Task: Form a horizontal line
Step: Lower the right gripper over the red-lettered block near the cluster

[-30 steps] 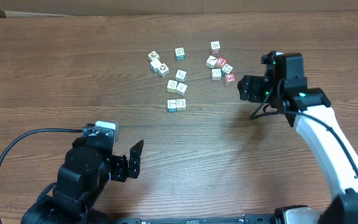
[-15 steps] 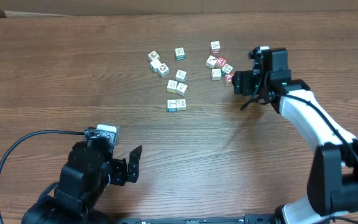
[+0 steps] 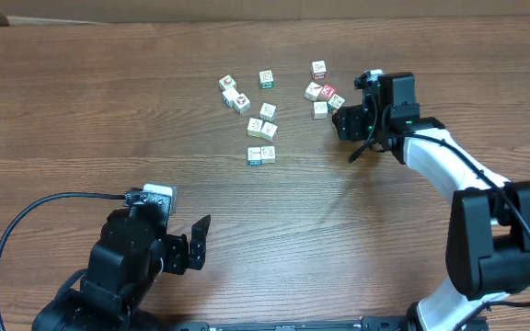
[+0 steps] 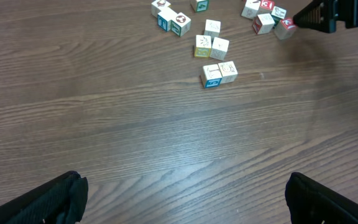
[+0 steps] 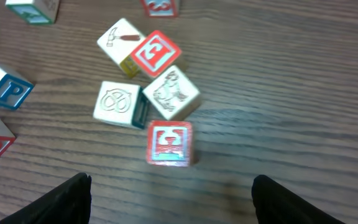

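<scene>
Poised for a first pick, right hand (image 5: 171, 186) spread apart over the red cube (image 5: 169, 144) at the right of cubes (image 3: 268, 110) scattered upper centre, no line yet, left hand (image 4: 182, 199) apart and idle lower left; likely needing next a drop, pinch and carry.

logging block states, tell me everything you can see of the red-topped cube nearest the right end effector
The red-topped cube is a small pale wooden block; its top face has a red frame around a white letter panel, too blurred to read. It lies flat on the wood-grain table, its far edge meeting or nearly meeting a turned cube with an animal drawing. The open right end effector hangs just short of it, not touching.
</scene>
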